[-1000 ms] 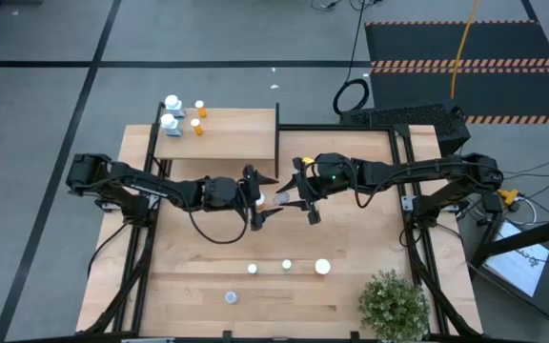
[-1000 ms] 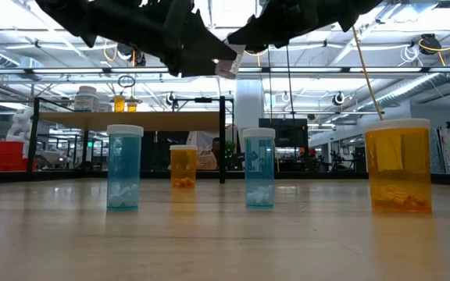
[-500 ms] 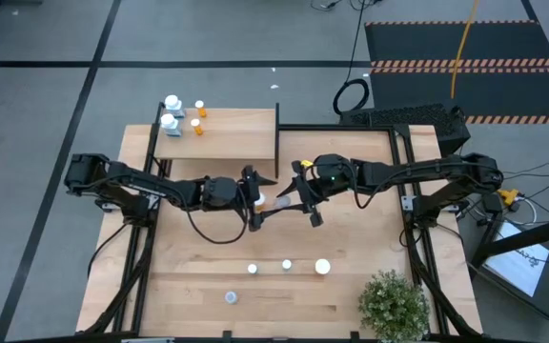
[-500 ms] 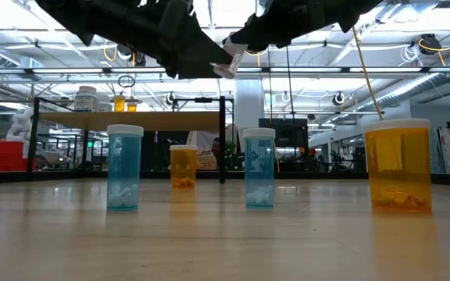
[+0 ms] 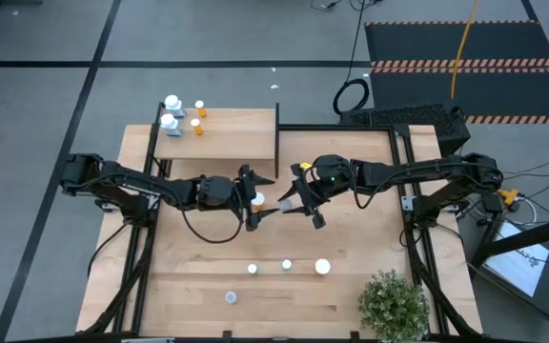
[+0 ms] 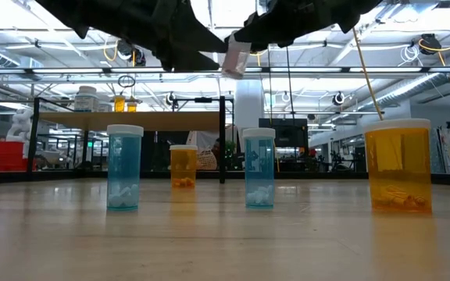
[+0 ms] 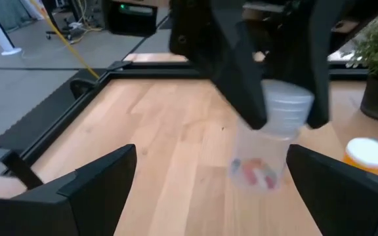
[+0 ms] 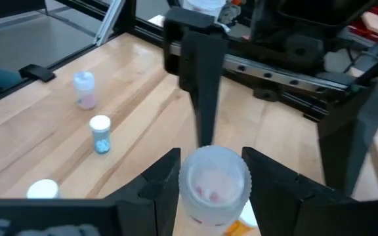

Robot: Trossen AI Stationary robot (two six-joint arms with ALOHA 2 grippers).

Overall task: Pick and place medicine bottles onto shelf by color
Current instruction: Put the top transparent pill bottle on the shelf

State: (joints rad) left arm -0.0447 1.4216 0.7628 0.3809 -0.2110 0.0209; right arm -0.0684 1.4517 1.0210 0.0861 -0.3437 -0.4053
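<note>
The right gripper (image 8: 212, 180) clamps a clear medicine bottle (image 8: 213, 178) with a white cap, holding it in the air above the middle of the tabletop (image 5: 208, 272). The left gripper (image 7: 209, 183) faces it, fingers (image 7: 100, 180) spread wide on either side of the bottle without touching. The shelf (image 5: 222, 138) carries four bottles at its far end.

a green potted plant (image 5: 393, 306) stands at a corner of the light-wood tabletop (image 5: 208, 272). on the grey floor beyond lie a black mat with striped edges (image 5: 465, 57), a yellow cable (image 5: 462, 43) and a coiled black cable (image 5: 352, 95).
</note>
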